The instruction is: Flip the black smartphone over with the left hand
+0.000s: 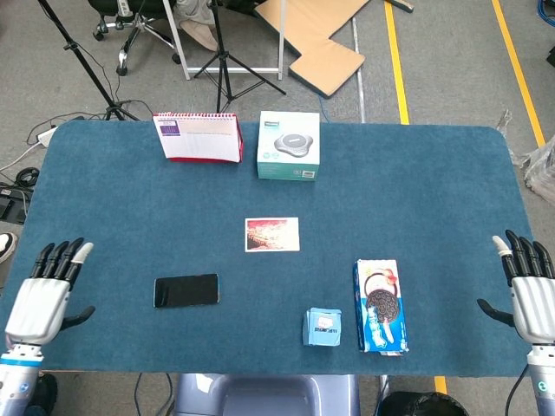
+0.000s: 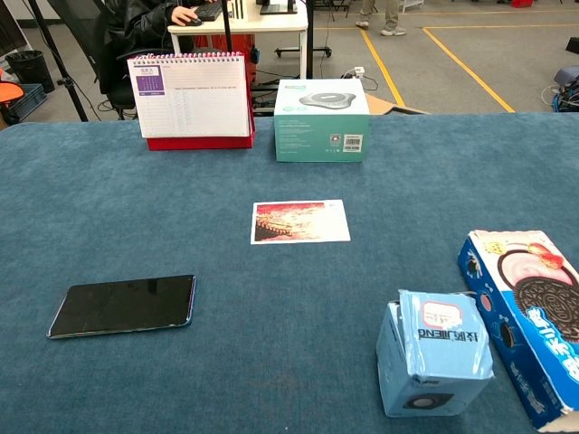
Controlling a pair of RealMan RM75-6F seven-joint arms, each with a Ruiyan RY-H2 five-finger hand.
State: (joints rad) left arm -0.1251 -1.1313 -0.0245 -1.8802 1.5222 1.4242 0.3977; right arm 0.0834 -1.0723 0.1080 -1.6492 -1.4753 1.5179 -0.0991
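Observation:
The black smartphone (image 1: 186, 290) (image 2: 122, 306) lies flat on the blue table, dark glossy side up, at the near left. My left hand (image 1: 48, 292) hovers at the table's left front corner, fingers spread and empty, well to the left of the phone. At the right front corner my right hand (image 1: 529, 289) is also spread with nothing in it. The chest view shows neither hand.
A photo card (image 1: 271, 234) lies mid-table. An Oreo box (image 1: 380, 305) and a small blue carton (image 1: 322, 327) sit near the front right. A desk calendar (image 1: 199, 137) and a teal boxed device (image 1: 289, 145) stand at the back. Tripods stand beyond the far edge.

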